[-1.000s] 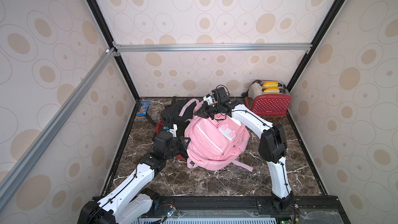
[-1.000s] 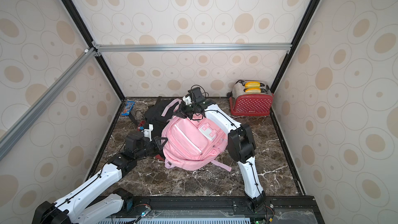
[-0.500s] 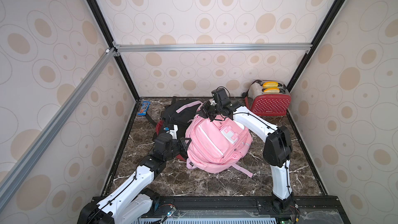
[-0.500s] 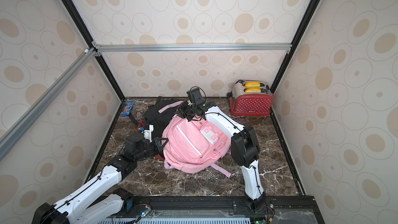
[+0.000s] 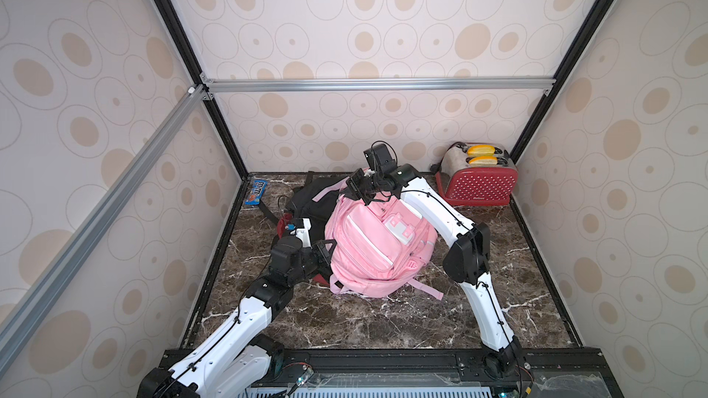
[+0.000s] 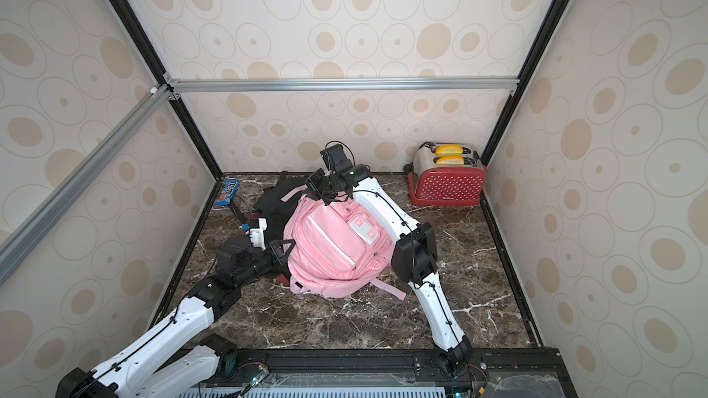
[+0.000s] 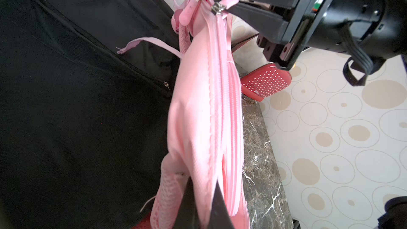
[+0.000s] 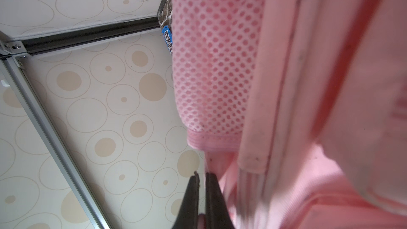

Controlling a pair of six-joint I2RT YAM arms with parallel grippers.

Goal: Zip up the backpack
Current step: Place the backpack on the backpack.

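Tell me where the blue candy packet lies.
In both top views the blue candy packet lies in the far left corner of the floor, against the wall, left of the black bag.

backpack [image 5: 367, 246]: matt pink cloth | table [image 5: 383, 323]: glossy marble | toaster [image 5: 477, 185]: shiny metal top

Oval-patterned beige walls [image 5: 364, 32] enclose a dark marble floor [image 5: 364, 319]

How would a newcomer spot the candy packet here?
On the marble tabletop, go to the far corner opposite the red toaster. The M&M's packet lies flat by the wall there, beside the black bag: the only small blue thing.
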